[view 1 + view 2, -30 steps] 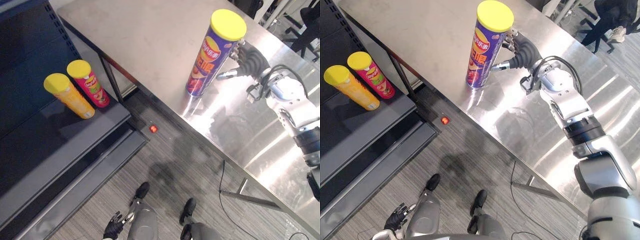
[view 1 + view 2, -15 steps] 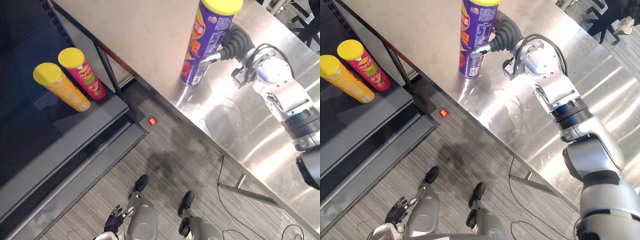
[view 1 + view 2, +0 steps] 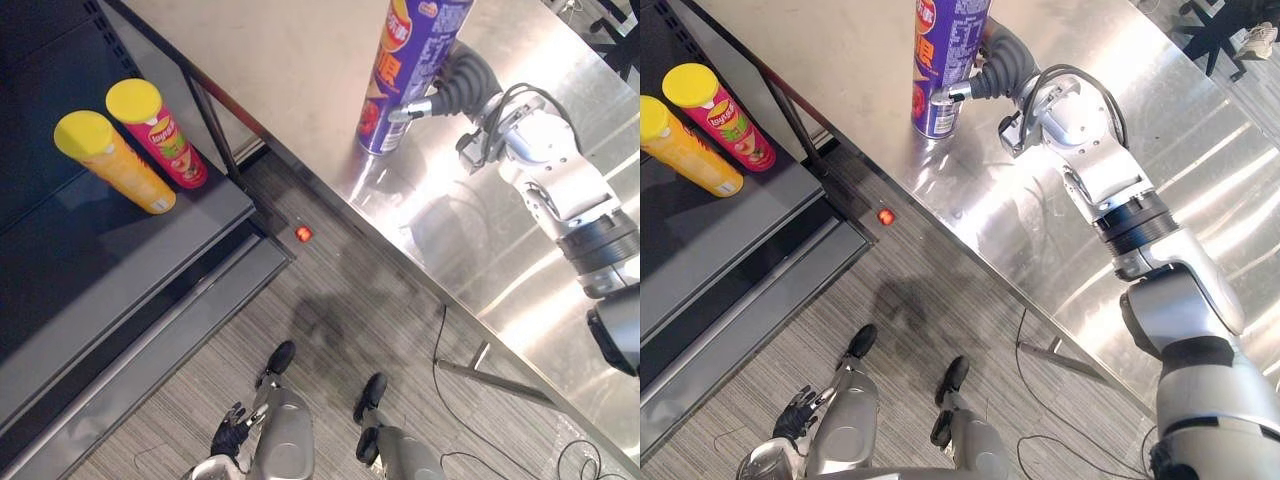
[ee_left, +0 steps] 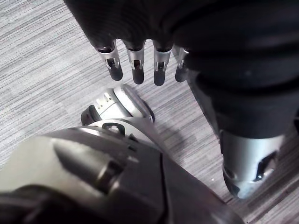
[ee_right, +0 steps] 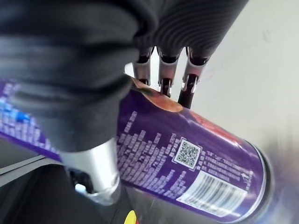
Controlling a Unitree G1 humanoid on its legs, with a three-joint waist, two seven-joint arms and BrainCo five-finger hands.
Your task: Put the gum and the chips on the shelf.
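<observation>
A tall purple chips can [image 3: 410,70] with a yellow lid stands upright on the steel table [image 3: 290,60], near its front edge. My right hand [image 3: 462,80] is against the can's right side. In the right wrist view its fingers [image 5: 164,79] curl over the purple chips can [image 5: 187,154] and the thumb [image 5: 96,172] presses the opposite side. A yellow can [image 3: 110,160] and a red can [image 3: 158,132] stand side by side on the dark shelf [image 3: 120,260] at the left. My left hand [image 3: 228,437] hangs low by the floor, its fingers [image 4: 135,70] relaxed and holding nothing.
The shelf board has free room in front of and to the left of the two cans. A lower shelf step [image 3: 150,370] juts out toward the floor. A small red light [image 3: 303,233] glows under the table edge. The table's leg brace [image 3: 490,385] stands on the striped grey floor.
My right hand has come against the purple can and its fingers have curled round it. The whole picture has shifted, so the camera moved. The shelf cans have not moved.
</observation>
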